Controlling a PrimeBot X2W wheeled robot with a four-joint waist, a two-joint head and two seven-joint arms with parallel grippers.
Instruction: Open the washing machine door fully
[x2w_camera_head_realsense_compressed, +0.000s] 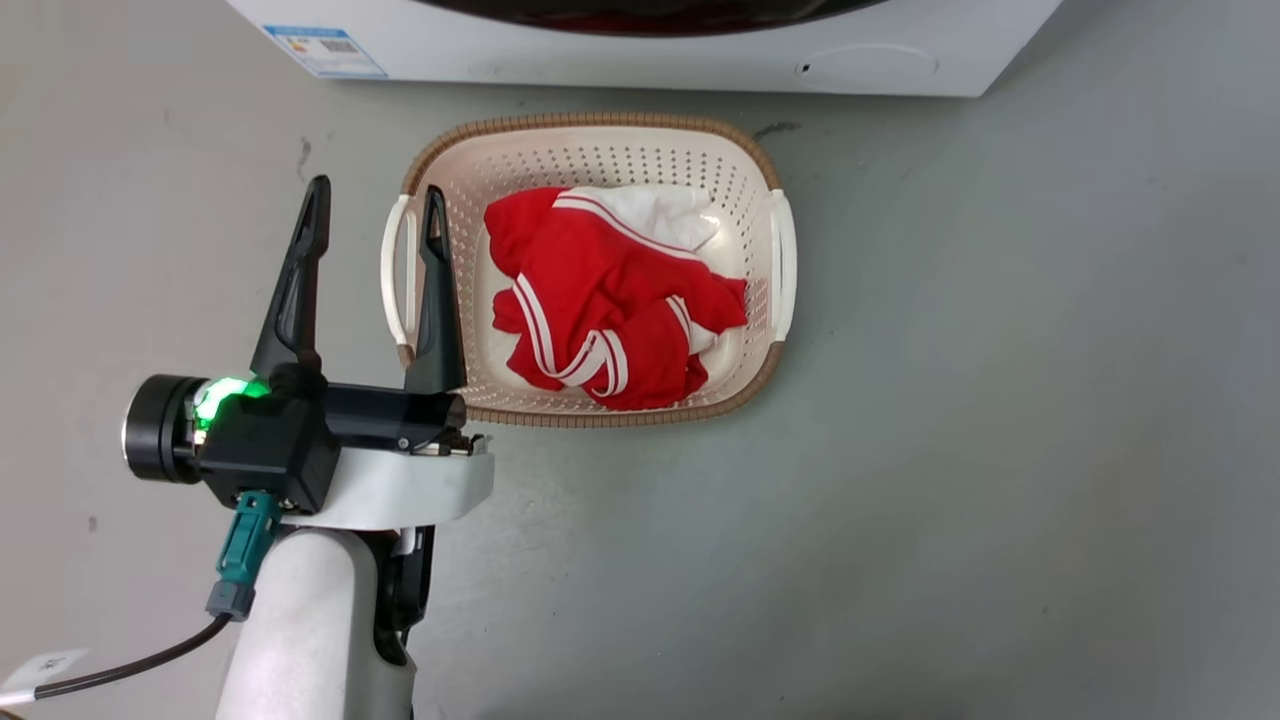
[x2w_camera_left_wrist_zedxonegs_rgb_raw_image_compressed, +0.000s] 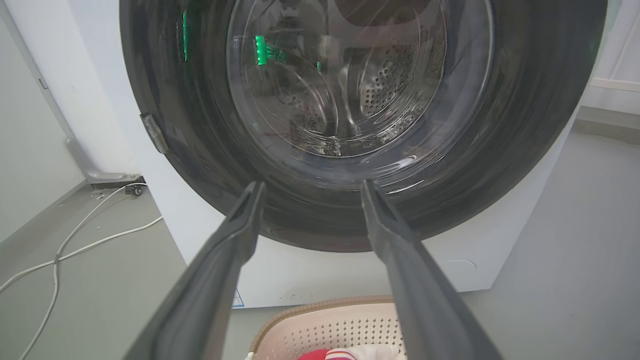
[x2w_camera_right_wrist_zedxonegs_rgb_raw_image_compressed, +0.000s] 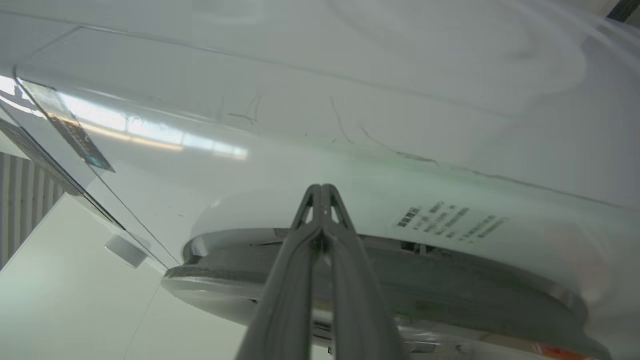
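The white washing machine (x2w_camera_left_wrist_zedxonegs_rgb_raw_image_compressed: 320, 280) stands on the grey floor (x2w_camera_head_realsense_compressed: 1000, 450), straight ahead of me. Its door (x2w_camera_left_wrist_zedxonegs_rgb_raw_image_compressed: 525, 125) covers nearly the whole front. It is a glossy black ring around a bulging glass window (x2w_camera_left_wrist_zedxonegs_rgb_raw_image_compressed: 350, 100). The door sits flush against the machine, upright, with its face pointing out at my left claw. Being round, it has no long axis to speak of. In the head view I catch just its dark lower edge (x2w_camera_head_realsense_compressed: 650, 15) at the top of the frame.

On the floor just in front of the machine sits a cream basket (x2w_camera_head_realsense_compressed: 590, 140) with a brown rim, holding crumpled red and white clothes (x2w_camera_head_realsense_compressed: 600, 290).

My left claw (x2w_camera_left_wrist_zedxonegs_rgb_raw_image_compressed: 311, 184) is spread wide and holds nothing. It aims at the bottom of the door, clear of it, with the window lying above and between the fingers. From the head camera it (x2w_camera_head_realsense_compressed: 376, 200) hangs over the basket's left handle.

My right claw (x2w_camera_right_wrist_zedxonegs_rgb_raw_image_compressed: 322, 189) has its fingertips pressed together with nothing visible between them. It is close against the white front panel, just past a dark rim that looks like the door's edge (x2w_camera_right_wrist_zedxonegs_rgb_raw_image_compressed: 425, 295).

A white cable (x2w_camera_left_wrist_zedxonegs_rgb_raw_image_compressed: 75, 240) trails across the floor left of the machine, and a small grey latch (x2w_camera_left_wrist_zedxonegs_rgb_raw_image_compressed: 154, 132) sits on the door's left side.
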